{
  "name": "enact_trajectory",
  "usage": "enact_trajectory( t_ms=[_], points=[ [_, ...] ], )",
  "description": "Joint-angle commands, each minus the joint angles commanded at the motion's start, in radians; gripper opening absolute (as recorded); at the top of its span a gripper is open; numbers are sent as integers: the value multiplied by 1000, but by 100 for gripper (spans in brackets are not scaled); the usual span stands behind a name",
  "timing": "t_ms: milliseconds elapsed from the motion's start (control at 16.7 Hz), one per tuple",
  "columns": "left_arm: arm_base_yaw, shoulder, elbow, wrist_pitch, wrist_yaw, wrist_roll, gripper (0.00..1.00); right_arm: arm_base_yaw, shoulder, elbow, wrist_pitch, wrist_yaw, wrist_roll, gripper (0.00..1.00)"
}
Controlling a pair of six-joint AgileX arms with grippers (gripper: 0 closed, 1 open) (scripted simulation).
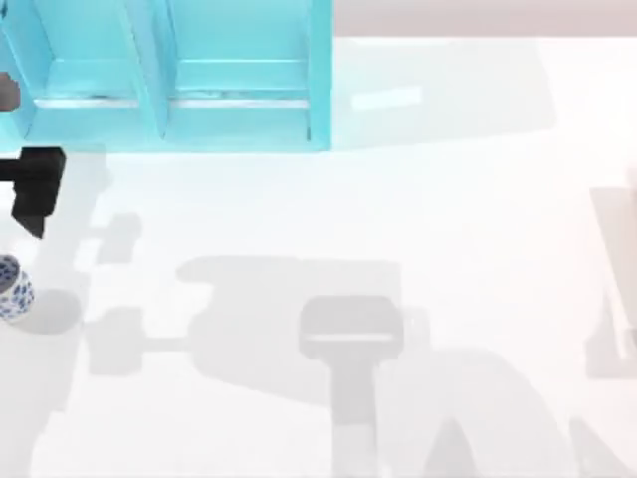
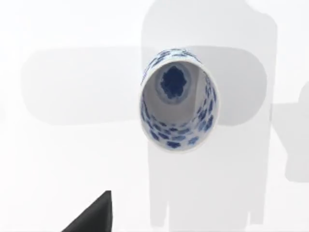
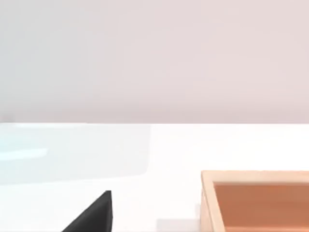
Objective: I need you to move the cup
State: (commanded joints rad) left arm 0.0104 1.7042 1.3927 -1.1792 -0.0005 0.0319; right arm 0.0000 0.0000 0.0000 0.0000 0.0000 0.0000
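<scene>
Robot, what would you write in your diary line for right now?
cup: upright on table, far left edge | left arm: near cup, not holding it | shelf unit: back left | wooden box: in right wrist view

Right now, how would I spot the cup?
Find the big turquoise shelf unit at the table's far left. Nearer than it, at the left edge, stands the cup, small and white with blue flowers, unlike the black left gripper beside it.

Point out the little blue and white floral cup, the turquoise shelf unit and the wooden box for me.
Small white cup with blue floral pattern (image 2: 177, 104): left wrist view, inner wall.
Turquoise shelf unit (image 1: 239, 121): top view, front ledge of its right compartment.
Light brown wooden box (image 3: 206, 203): right wrist view, near wall's rim.
</scene>
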Motion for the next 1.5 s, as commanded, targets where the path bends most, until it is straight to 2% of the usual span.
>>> enact_trajectory(
  t_ms=[240,600,780,1140,1500],
  points=[
    [0,107,103,-74,1,3,100,0,0,0,0,0,0,100],
    [-1,109,101,-71,1,2,100,0,0,0,0,0,0,100],
    [0,127,43,-1,1,3,100,0,0,0,0,0,0,100],
    [3,199,-145,270,1,7,100,0,0,0,0,0,0,100],
    [4,211,-174,304,1,7,100,0,0,0,0,0,0,100]
  ],
)
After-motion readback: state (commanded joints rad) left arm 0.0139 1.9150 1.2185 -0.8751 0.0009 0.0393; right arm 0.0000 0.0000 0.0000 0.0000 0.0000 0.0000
